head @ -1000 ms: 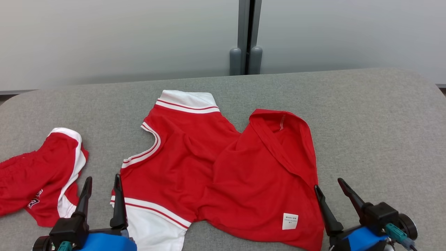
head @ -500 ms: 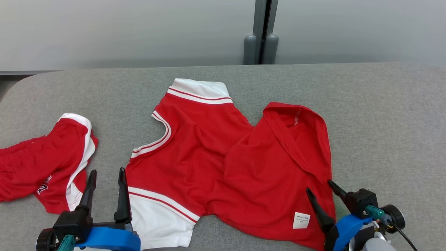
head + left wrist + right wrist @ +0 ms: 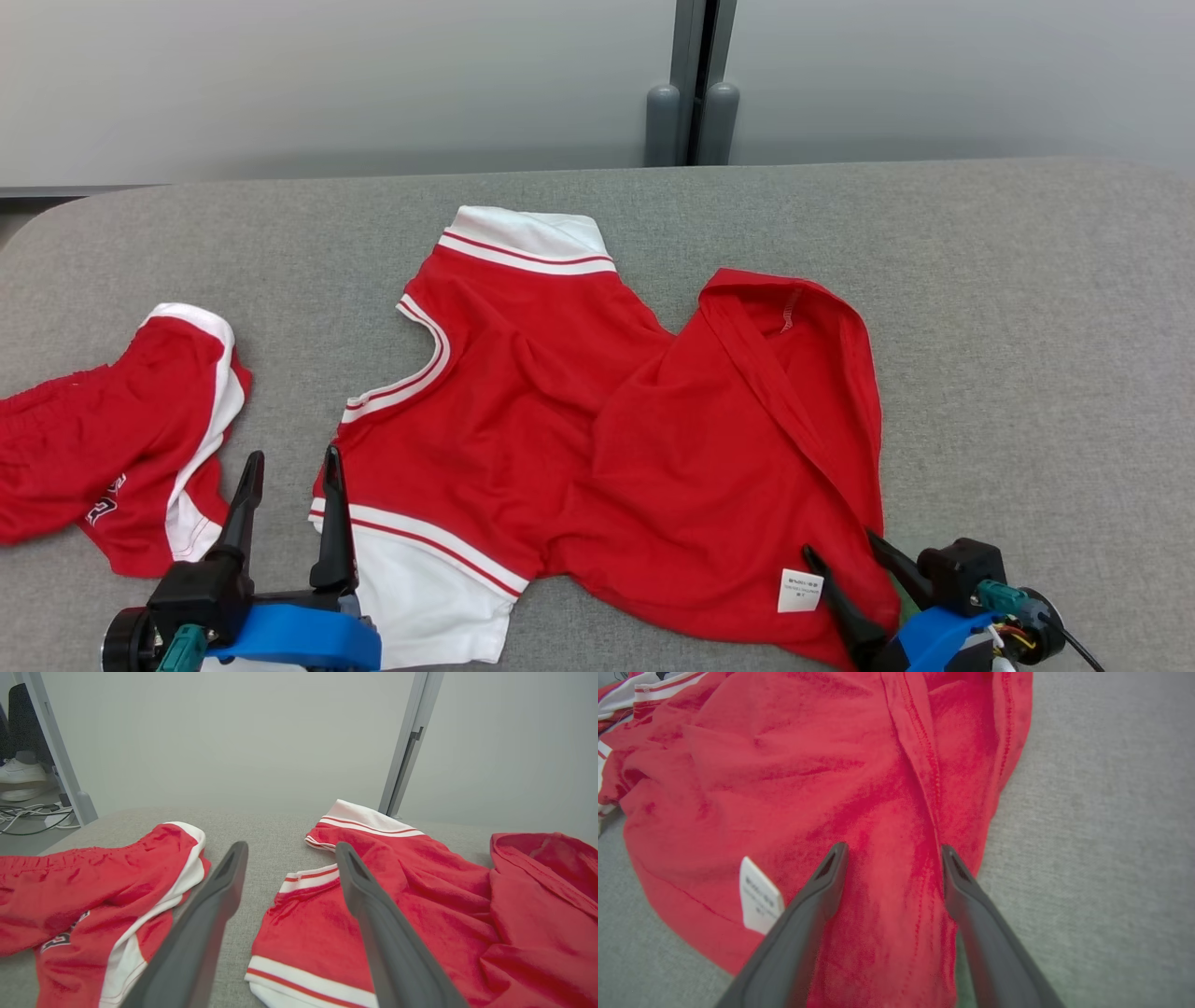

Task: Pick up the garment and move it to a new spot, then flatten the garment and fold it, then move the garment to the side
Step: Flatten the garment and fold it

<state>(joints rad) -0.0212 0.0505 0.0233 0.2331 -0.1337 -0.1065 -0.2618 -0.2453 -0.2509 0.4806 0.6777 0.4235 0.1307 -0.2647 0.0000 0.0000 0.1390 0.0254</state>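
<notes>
Centrally on the grey fabric-covered worktop (image 3: 1027,327) lies the red garment (image 3: 597,439), a shirt with white, red-striped trim. It is spread out but rumpled, with a white-cuffed sleeve toward the far edge. One white-cuffed sleeve (image 3: 425,588) lies at the near edge. The right half is folded over on itself, so that a seam runs diagonally down it. A small white label (image 3: 801,590) shows on the cloth near the lower right hem.

The left gripper (image 3: 292,455) sits at the near left with its two dark fingers spread apart and nothing between them. Its right finger lies just beside the garment's left edge, by the striped cuff, and its left finger is over bare worktop. A pair of red shorts (image 3: 103,448) with white side panels lies crumpled further left, apart from the shirt.

The right gripper (image 3: 840,543) is at the near right, over the garment's lower right corner and just right of the label. Its fingers are also released and wide, straddling the raised seam fold of red cloth without pinching it. Whether the tips touch the fabric cannot be told.

Behind the worktop stands a pale wall (image 3: 280,84) with a grey post (image 3: 695,84). In the left wrist view, a white shoe (image 3: 18,772) and some cables (image 3: 28,814) lie on the floor at far left.
</notes>
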